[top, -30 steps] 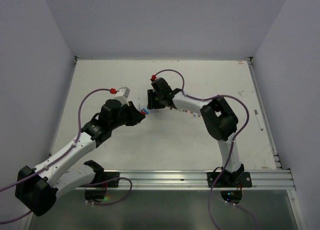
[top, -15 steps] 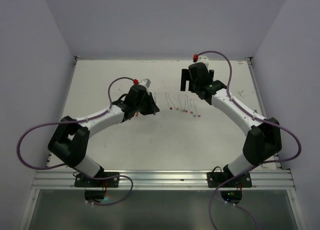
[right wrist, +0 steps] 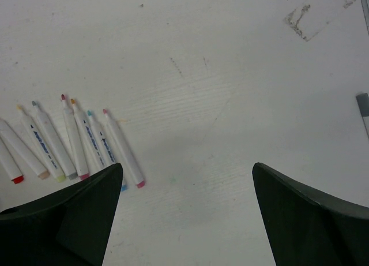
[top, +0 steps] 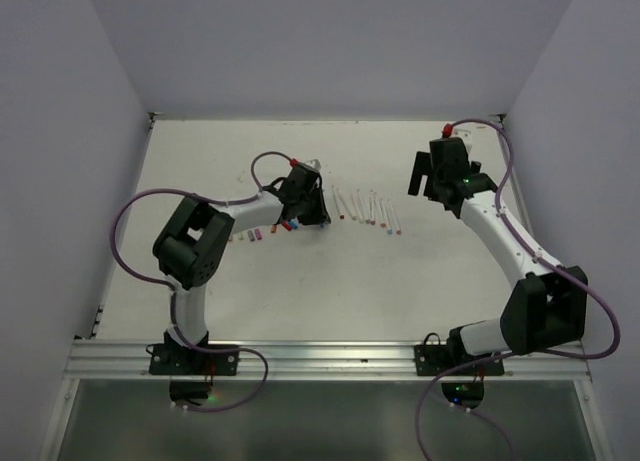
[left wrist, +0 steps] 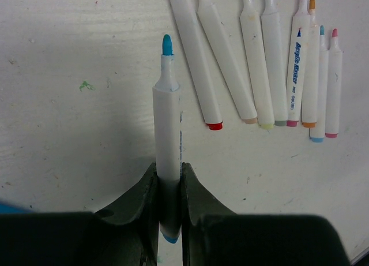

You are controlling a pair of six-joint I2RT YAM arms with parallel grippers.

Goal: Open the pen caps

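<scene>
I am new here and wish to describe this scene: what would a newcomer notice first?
The left pincer is shut on a white pen with a bare blue tip, in the middle of the table. Just right of it, a row of uncapped pens lies side by side. The right pincer hangs wide open over bare table beyond that row.

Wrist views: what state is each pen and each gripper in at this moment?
left gripper, shut on the blue pen.
blue pen, uncapped, tip exposed.
row of pens, lying flat, visible tips uncapped.
right gripper, open, empty.
loose caps, off the pens, lying loose.
</scene>
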